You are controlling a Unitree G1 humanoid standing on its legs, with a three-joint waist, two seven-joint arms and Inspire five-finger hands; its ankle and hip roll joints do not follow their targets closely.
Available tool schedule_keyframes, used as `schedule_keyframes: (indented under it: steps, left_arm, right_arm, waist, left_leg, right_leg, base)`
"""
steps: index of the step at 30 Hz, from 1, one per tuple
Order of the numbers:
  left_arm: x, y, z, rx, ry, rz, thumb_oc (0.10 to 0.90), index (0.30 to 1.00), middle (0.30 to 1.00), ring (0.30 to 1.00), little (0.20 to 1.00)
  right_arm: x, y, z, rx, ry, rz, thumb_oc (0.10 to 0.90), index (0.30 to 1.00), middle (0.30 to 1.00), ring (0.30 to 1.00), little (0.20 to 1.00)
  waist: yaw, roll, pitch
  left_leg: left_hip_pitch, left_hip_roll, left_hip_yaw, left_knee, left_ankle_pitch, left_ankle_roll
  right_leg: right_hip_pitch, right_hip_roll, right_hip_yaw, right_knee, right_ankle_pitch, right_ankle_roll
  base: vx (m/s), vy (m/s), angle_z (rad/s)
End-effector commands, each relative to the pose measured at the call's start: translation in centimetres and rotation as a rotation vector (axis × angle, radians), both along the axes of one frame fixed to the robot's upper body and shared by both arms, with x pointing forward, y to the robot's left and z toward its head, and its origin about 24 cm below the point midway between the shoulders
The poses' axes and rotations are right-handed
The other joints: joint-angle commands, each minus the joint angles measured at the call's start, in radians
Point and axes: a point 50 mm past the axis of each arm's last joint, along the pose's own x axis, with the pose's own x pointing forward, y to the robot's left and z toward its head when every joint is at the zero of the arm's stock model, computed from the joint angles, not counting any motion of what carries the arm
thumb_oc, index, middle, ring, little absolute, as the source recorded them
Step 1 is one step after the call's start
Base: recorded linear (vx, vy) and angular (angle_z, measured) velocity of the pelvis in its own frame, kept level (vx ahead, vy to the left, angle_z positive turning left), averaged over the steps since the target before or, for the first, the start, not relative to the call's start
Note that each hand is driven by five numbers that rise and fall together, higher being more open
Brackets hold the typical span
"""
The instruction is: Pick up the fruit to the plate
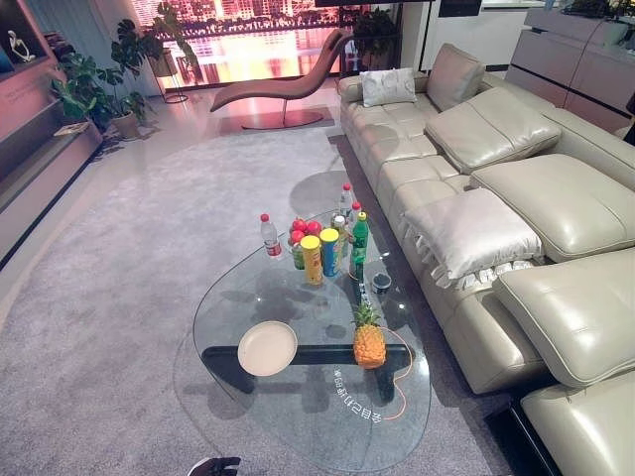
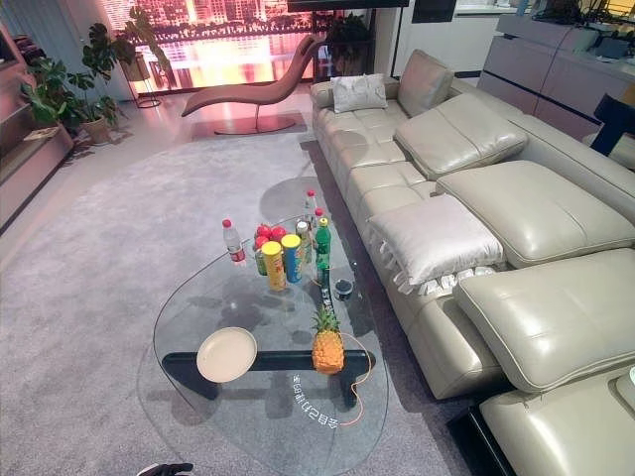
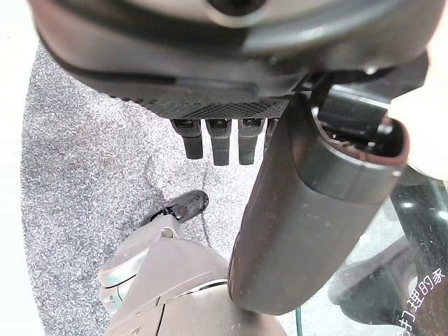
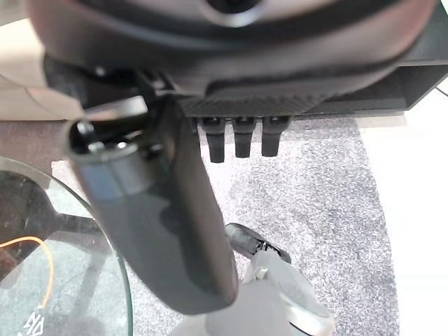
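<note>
pineapple [image 1: 369, 342] on its side, crown pointing away | plate [image 1: 267, 348] beside | left hand [image 3: 231, 143], right hand [image 4: 238, 136] fingers straight, empty

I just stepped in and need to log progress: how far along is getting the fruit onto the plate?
Nothing looks done yet. The plate lies bare on the glass table, and the pineapple lies on its side beside it, untouched. Nothing is in hand: the left hand and right hand hang over the carpet by the table's edge, holding nothing. The whole pick and placement is left.
</note>
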Motion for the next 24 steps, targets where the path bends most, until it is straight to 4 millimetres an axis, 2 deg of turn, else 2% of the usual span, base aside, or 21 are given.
schedule_keyframes:
  steps: [1, 24]
  left_arm:
    - [2.82, 0.43, 0.76, 0.024, -0.052, -0.049, 0.800, 0.900, 0.900, 0.900, 0.900]
    - [2.88, 0.61, 0.82, 0.029, -0.060, -0.036, 0.800, 0.900, 0.900, 0.900, 0.900]
  right_arm:
    - [2.91, -0.43, 0.68, -0.033, -0.048, 0.015, 0.800, 0.900, 0.900, 0.900, 0.900]
    - [2.99, -0.42, 0.69, -0.037, -0.045, 0.015, 0.800, 0.900, 0.900, 0.900, 0.900]
  waist:
    - [-0.006, -0.019, 0.025]
    - [-0.002, -0.021, 0.017]
  left_leg:
    - [0.021, 0.052, 0.040, 0.005, 0.003, -0.022]
    - [0.027, 0.053, 0.037, 0.005, 0.003, -0.022]
  right_leg:
    - [0.012, -0.079, -0.031, 0.004, 0.014, 0.047]
    - [0.024, -0.078, -0.038, 0.004, 0.011, 0.045]
  base:
    - [0.00, 0.000, 0.00]
    - [0.00, 0.000, 0.00]
